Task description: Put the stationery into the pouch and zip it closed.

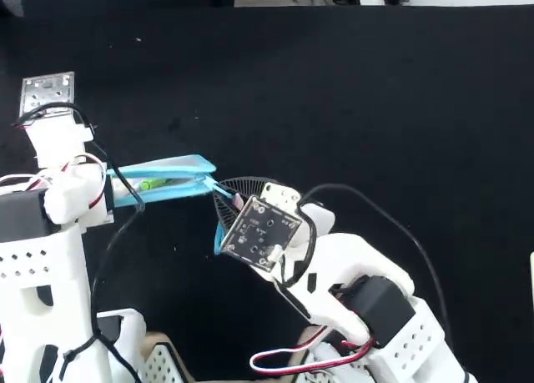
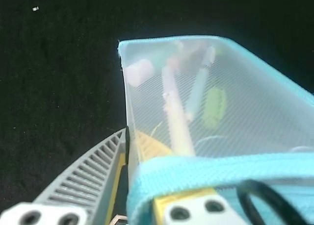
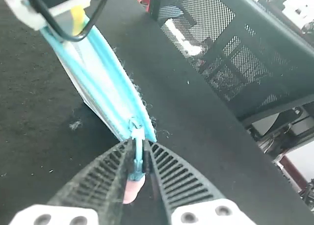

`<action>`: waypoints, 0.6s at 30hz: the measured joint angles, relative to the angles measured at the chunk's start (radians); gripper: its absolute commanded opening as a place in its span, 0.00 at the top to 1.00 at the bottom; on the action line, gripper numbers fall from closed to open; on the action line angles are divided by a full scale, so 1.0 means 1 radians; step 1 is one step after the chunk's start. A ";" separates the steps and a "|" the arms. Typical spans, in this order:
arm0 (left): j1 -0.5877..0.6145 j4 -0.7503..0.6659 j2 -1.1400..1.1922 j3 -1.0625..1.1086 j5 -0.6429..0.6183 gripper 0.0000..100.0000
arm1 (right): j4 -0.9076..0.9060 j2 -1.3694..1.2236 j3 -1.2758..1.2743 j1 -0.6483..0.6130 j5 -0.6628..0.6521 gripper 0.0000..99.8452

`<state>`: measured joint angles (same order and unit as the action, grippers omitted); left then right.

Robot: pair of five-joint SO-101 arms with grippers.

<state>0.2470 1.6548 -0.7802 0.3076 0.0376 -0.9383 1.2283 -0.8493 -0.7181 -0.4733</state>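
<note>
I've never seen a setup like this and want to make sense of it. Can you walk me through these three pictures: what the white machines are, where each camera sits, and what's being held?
The white machines are two small robot arms that stand side by side, each ending in a two-fingered gripper. One picture looks down over the black table from a fixed camera above. The other two come from cameras on the arms' wrists, so they look along each arm's own fingers.

A turquoise mesh pouch is held up in the air between the arms. The left gripper is clamped on one end of it. Its wrist view looks through the mesh at the stationery already inside, which is pens and a green item. The right gripper is pinching the zipper pull at the pouch's other end.
</note>
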 measured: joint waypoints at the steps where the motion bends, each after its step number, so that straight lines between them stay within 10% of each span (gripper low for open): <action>1: 0.000 0.000 0.000 -0.006 0.000 0.97 | 0.000 -0.008 0.002 0.000 -0.002 0.99; 18: 0.003 0.002 0.000 -0.129 -0.002 0.81 | 0.008 -0.186 0.163 0.002 -0.012 0.99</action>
<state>0.2501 1.6563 -0.7802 0.1788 0.0361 -0.9306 1.0426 -0.6866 -0.7165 -0.4856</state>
